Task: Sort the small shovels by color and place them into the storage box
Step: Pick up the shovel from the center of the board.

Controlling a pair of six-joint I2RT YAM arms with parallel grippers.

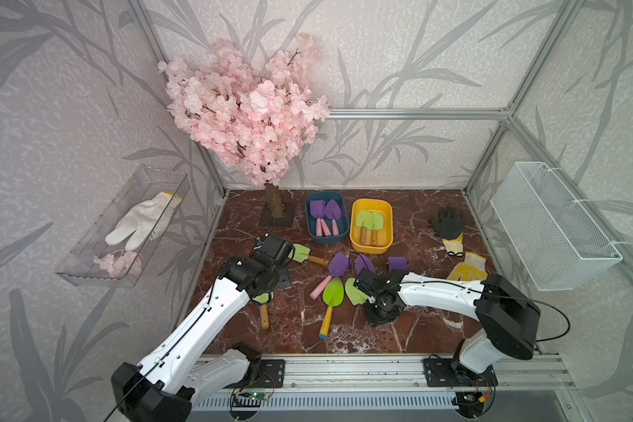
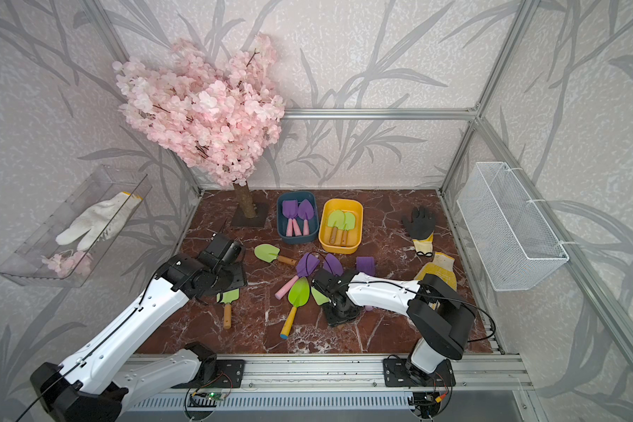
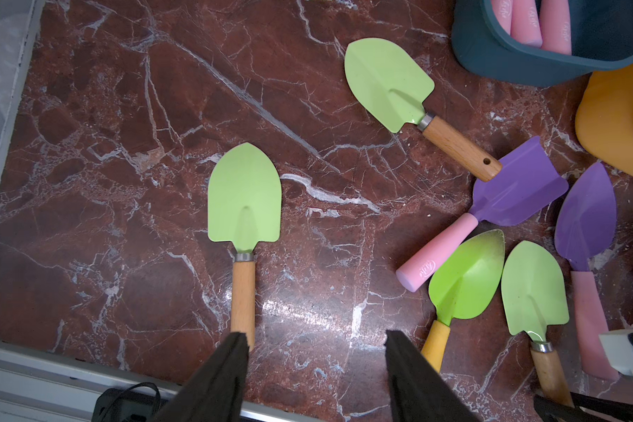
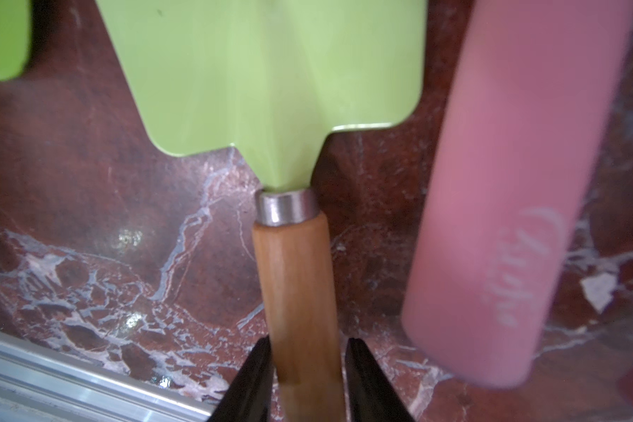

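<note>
Three purple shovels (image 1: 324,213) lie in the blue storage box (image 1: 309,228), and two green ones (image 1: 368,221) in the yellow box (image 1: 390,234). Several shovels lie loose on the marble. My right gripper (image 4: 307,347) is closing on the wooden handle (image 4: 295,274) of a green shovel (image 1: 353,290), low over the table beside a pink handle (image 4: 519,182). Left of it lies a lime shovel with a yellow handle (image 1: 332,292). My left gripper (image 3: 317,339) hangs open and holds nothing, above the handle end of another green shovel (image 3: 245,197).
A pink blossom tree (image 1: 245,109) stands at the back left. A black glove (image 1: 448,219) and yellow gloves (image 1: 468,268) lie at the right. A wire basket (image 1: 552,226) and a clear tray (image 1: 88,263) hang on the side walls. An aluminium rail (image 1: 344,369) runs along the front.
</note>
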